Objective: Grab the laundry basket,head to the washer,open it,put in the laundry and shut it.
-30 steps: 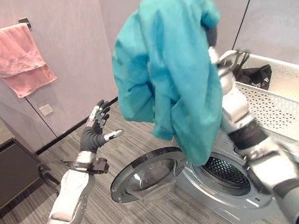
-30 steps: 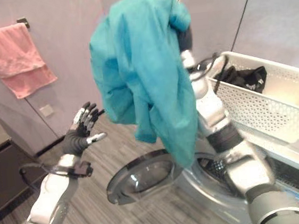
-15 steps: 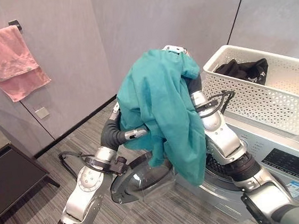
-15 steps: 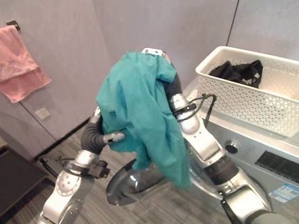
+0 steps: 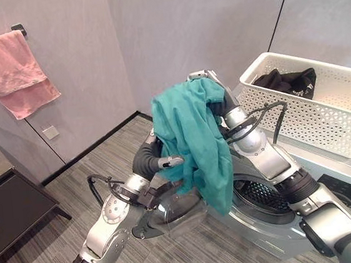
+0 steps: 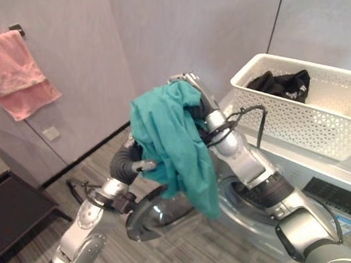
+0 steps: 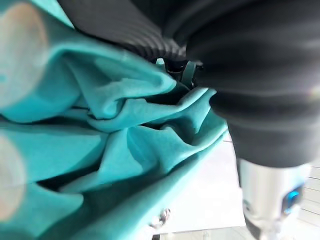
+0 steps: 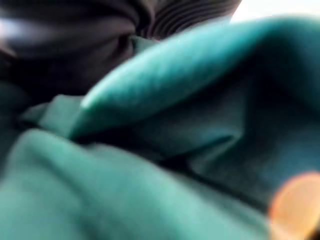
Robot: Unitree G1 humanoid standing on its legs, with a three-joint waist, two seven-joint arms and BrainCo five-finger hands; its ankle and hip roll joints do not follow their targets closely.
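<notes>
Above the open washer (image 5: 278, 215), a teal garment (image 5: 192, 139) is hanging draped over the right robot hand (image 5: 211, 79), its lower folds trailing down in front of the drum opening (image 5: 264, 197). Silver fingers are poking out above the cloth at the top of the bundle; the rest of that robot hand is buried in fabric, so I cannot tell how far its fingers are closed. The right wrist view is showing teal folds pressed close against the dark ribbed cover.

The left robot hand (image 5: 160, 161) is reaching up from the lower left and meeting the garment on its left side, with one silver digit lying along the cloth edge. Its other fingers are going behind the fabric, so its grip is also unreadable. The left wrist view is showing bunched teal cloth against that hand's dark cover.

The round washer door (image 5: 168, 211) is standing swung open to the left, below the hanging cloth. A white laundry basket (image 5: 312, 114) is sitting on top of the washer, to the right, with a dark garment (image 5: 286, 82) lying inside at its far end.

A pink towel (image 5: 12, 70) is hanging from the wall on the left. A dark cabinet (image 5: 11, 214) is standing below it.
</notes>
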